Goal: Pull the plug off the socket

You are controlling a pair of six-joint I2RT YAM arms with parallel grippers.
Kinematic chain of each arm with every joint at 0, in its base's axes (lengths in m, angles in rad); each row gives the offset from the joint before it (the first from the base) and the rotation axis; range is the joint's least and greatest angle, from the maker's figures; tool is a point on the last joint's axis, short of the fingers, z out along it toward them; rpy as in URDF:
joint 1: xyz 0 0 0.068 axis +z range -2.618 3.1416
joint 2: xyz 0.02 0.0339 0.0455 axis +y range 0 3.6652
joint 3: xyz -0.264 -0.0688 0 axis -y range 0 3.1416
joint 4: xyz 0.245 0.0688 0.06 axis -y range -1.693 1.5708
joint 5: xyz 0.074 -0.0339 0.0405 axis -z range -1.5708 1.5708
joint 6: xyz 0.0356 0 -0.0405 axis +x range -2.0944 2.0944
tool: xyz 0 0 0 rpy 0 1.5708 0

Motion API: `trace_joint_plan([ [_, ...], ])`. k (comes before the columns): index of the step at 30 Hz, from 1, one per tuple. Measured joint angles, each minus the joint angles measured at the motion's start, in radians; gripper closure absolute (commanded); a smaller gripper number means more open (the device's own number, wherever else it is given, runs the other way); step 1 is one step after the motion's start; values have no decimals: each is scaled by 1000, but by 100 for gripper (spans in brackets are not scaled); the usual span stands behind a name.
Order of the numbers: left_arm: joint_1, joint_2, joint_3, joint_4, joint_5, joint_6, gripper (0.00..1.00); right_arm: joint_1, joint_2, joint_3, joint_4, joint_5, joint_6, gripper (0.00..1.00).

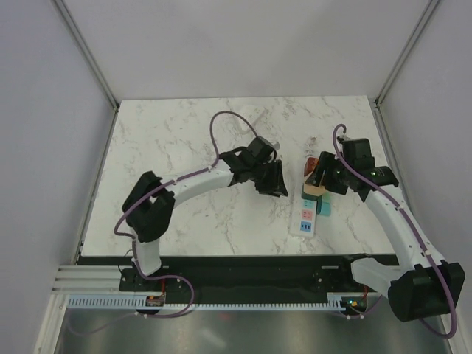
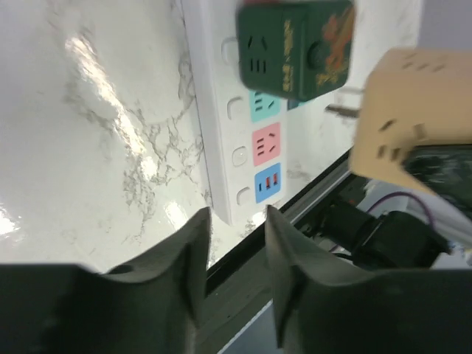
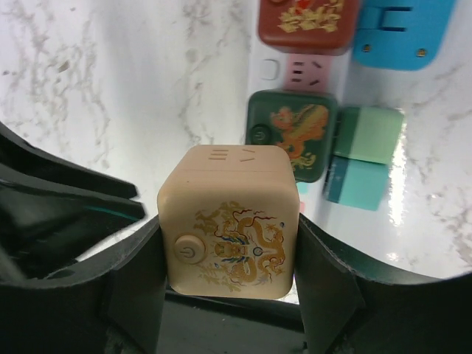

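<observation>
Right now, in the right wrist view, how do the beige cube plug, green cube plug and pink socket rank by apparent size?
1. beige cube plug: looks largest, but it is nearest the camera, so it may not truly outsize the green one.
2. green cube plug.
3. pink socket: smallest, and partly hidden by the plugs around it.

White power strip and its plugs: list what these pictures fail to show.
Right wrist view: the red square plug and the blue plastic plug are cut off by the top edge.
Right wrist view: the near end of the white power strip is covered by the beige cube plug held between the right fingers.
Left wrist view: the dark green cube plug is blurred, its top cropped.
Top view: plug markings are too small to read.
</observation>
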Motion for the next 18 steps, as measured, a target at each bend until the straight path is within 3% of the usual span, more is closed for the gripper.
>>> trace_joint_plan([
  [5,116,-228,-105,10,-9,7,39,11,1,31,20,-116,-13,100],
  [9,159,-382,-179,8,-27,11,36,76,2,54,78,-178,-23,100],
  [18,255,-636,-254,-87,-139,35,26,476,241,63,333,-274,17,100],
])
